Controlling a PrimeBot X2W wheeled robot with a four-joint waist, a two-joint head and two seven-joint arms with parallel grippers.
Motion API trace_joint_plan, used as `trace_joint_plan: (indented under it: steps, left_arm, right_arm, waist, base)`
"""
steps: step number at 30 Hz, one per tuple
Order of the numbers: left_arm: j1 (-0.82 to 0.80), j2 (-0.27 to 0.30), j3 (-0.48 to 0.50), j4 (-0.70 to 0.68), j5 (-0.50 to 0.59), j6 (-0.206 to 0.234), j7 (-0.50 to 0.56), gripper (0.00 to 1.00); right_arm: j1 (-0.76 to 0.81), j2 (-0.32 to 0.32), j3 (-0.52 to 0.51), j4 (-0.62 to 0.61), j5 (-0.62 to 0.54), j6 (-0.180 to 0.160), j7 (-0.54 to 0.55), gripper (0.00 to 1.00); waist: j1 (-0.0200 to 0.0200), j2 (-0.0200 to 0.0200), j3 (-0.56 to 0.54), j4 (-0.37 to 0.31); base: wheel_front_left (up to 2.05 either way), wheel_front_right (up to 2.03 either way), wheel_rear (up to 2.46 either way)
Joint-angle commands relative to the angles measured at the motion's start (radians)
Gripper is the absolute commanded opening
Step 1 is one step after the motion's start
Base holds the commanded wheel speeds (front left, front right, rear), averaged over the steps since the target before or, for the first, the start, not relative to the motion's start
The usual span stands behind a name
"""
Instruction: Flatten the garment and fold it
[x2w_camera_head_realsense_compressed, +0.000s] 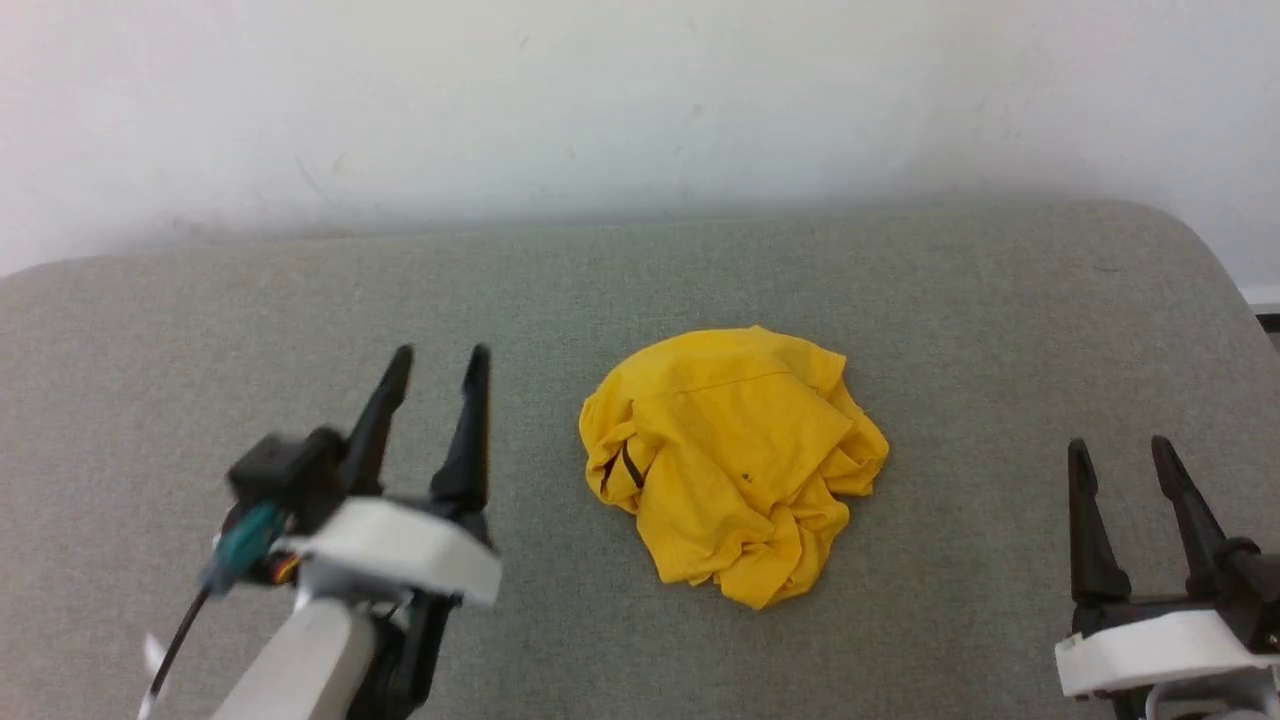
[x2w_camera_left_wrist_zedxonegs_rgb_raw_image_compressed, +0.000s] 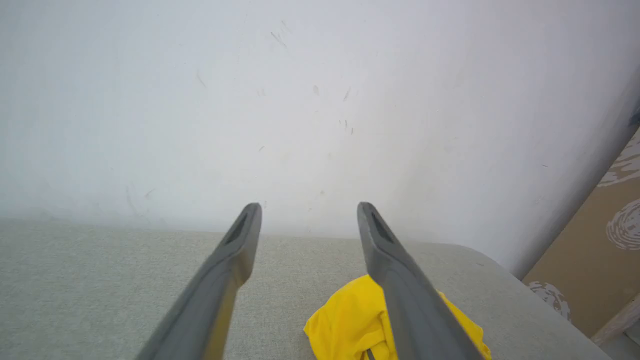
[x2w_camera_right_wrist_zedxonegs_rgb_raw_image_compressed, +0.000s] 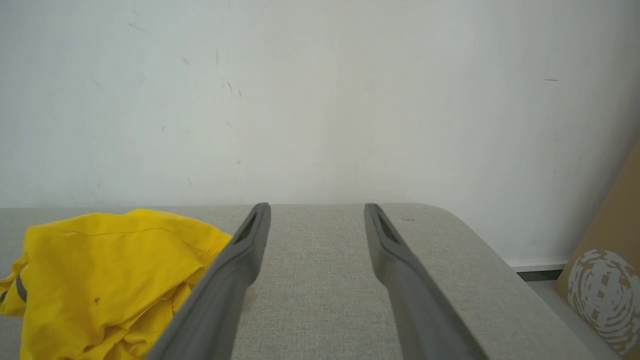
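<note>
While the yellow garment (x2w_camera_head_realsense_compressed: 735, 470) lies crumpled in a rounded heap near the middle of the grey fabric worktop (x2w_camera_head_realsense_compressed: 900, 300), neither hand touches it. Its folds are bunched most at 5 o'clock of the heap, and a short dark stripe (x2w_camera_head_realsense_compressed: 630, 465) shows at its 9 o'clock edge; the print is not visible. In the head view the left hand (x2w_camera_head_realsense_compressed: 440, 352) is at about 9 o'clock from the garment, near it but with bare worktop between, and its two dark fingers are spread apart with nothing between them. The right hand (x2w_camera_head_realsense_compressed: 1118, 443) is at about 4 o'clock from the garment, well apart from it, fingers also spread and holding nothing. In the left wrist view the garment (x2w_camera_left_wrist_zedxonegs_rgb_raw_image_compressed: 345, 320) sits at 5 o'clock, partly behind one finger of the left hand (x2w_camera_left_wrist_zedxonegs_rgb_raw_image_compressed: 307, 206). In the right wrist view the garment (x2w_camera_right_wrist_zedxonegs_rgb_raw_image_compressed: 105, 270) is at 8 o'clock, beside the right hand (x2w_camera_right_wrist_zedxonegs_rgb_raw_image_compressed: 316, 206). A white wall (x2w_camera_head_realsense_compressed: 640, 100) stands behind the worktop, and a brown cardboard panel (x2w_camera_right_wrist_zedxonegs_rgb_raw_image_compressed: 600, 290) leans at 4 o'clock.
</note>
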Motion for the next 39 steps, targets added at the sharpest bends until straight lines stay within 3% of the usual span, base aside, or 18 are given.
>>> trace_joint_plan:
  steps: [1,5,8,14,22,26,34,35,39]
  left_arm:
    - [0.06,0.024,0.018,-0.055,0.037,0.012,-0.025,1.0]
    - [0.214,0.049,0.12,-0.19,0.174,0.043,-0.043,1.0]
    - [0.341,0.008,0.206,-0.263,0.269,0.051,-0.043,1.0]
    - [0.5,-0.113,0.29,-0.297,0.381,0.001,-0.043,1.0]
    - [0.494,-0.213,0.358,-0.283,0.45,-0.108,-0.044,1.0]
    - [0.472,-0.239,0.385,-0.278,0.473,-0.148,-0.044,1.0]
    - [0.418,-0.27,0.412,-0.248,0.49,-0.222,-0.044,1.0]
    - [0.418,-0.27,0.412,-0.248,0.49,-0.222,-0.044,1.0]
    - [0.393,-0.279,0.416,-0.226,0.499,-0.248,-0.044,1.0]
  right_arm:
    - [0.021,0.001,-0.004,-0.006,0.008,-0.001,-0.003,1.0]
    - [0.057,0.001,-0.003,-0.014,0.016,-0.001,-0.002,1.0]
    - [0.073,0.001,0.006,-0.012,0.018,-0.001,0.0,1.0]
    - [0.106,0.001,0.017,0.0,0.035,-0.001,0.004,1.0]
    - [0.041,0.001,0.038,-0.027,0.016,-0.001,0.039,1.0]
    - [-0.059,0.001,0.048,-0.039,0.0,-0.001,0.123,1.0]
    - [-0.238,-0.005,0.035,0.043,-0.029,-0.001,0.439,1.0]
    - [-0.238,-0.005,0.035,0.043,-0.029,-0.001,0.439,1.0]
    - [-0.269,-0.054,0.062,0.106,-0.007,-0.001,0.574,1.0]
  waist:
    - [0.0001,0.0,-0.009,0.006]
    - [0.0001,0.0,-0.017,0.012]
    - [0.0001,0.0,-0.02,0.011]
    - [0.0001,0.0,-0.033,0.03]
    - [0.0001,0.0,-0.021,0.053]
    - [0.0001,0.0,0.01,0.058]
    - [0.0001,0.0,0.086,0.097]
    - [0.0001,0.0,0.086,0.097]
    - [0.0001,0.0,0.105,0.133]
  base:
    - [0.0,0.0,0.0]
    - [0.0,0.0,0.0]
    - [0.0,0.0,0.0]
    - [0.0,0.0,0.0]
    - [0.0,0.0,0.0]
    - [0.0,0.0,0.0]
    - [0.0,0.0,0.0]
    - [0.0,0.0,0.0]
    - [0.0,0.0,0.0]
